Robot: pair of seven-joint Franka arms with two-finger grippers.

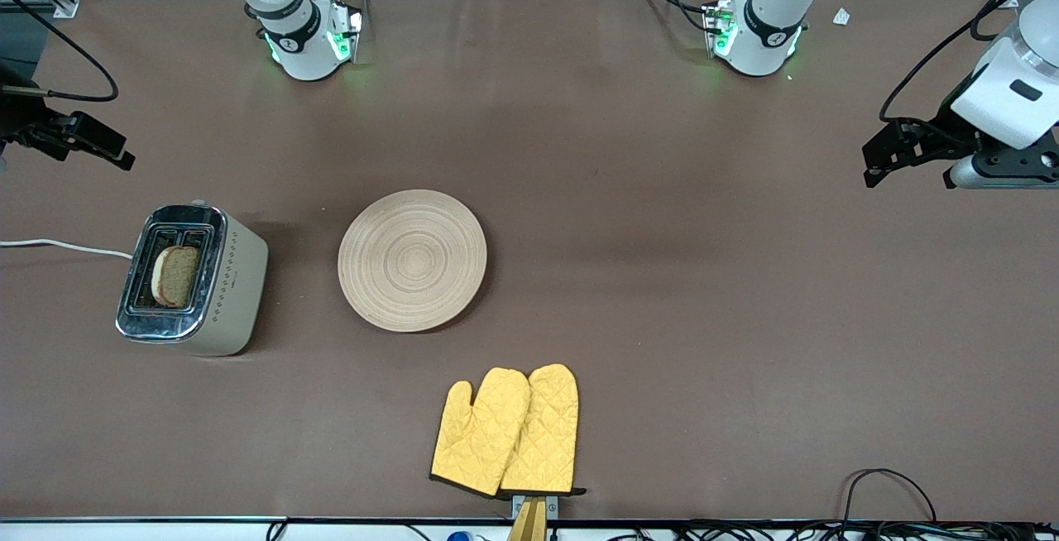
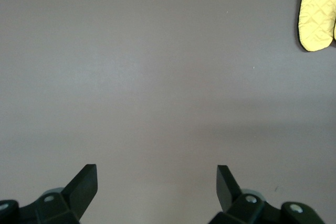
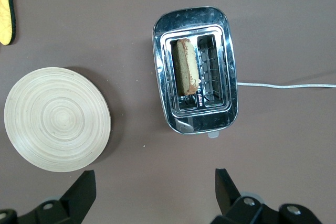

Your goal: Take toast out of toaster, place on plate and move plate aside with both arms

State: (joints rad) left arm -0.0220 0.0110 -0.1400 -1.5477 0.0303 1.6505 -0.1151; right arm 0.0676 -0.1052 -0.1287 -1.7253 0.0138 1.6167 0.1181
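The toast [image 1: 175, 275] stands in a slot of a steel-topped cream toaster [image 1: 236, 284] toward the right arm's end of the table. In the right wrist view the toast [image 3: 186, 66] sits in the toaster's [image 3: 194, 124] slot on the plate's side. The round wooden plate [image 1: 412, 260] lies bare beside the toaster and also shows in the right wrist view [image 3: 56, 119]. My right gripper [image 1: 116, 156] [image 3: 155, 182] is open and empty in the air beside the toaster. My left gripper [image 1: 879, 162] [image 2: 156, 179] is open and empty over bare table at the left arm's end.
A pair of yellow oven mitts [image 1: 509, 432] lies near the table's front edge, nearer to the camera than the plate; it also shows in the left wrist view [image 2: 317, 11]. A white cord [image 1: 66, 246] runs from the toaster off the table. Black cables [image 1: 889, 483] loop at the front edge.
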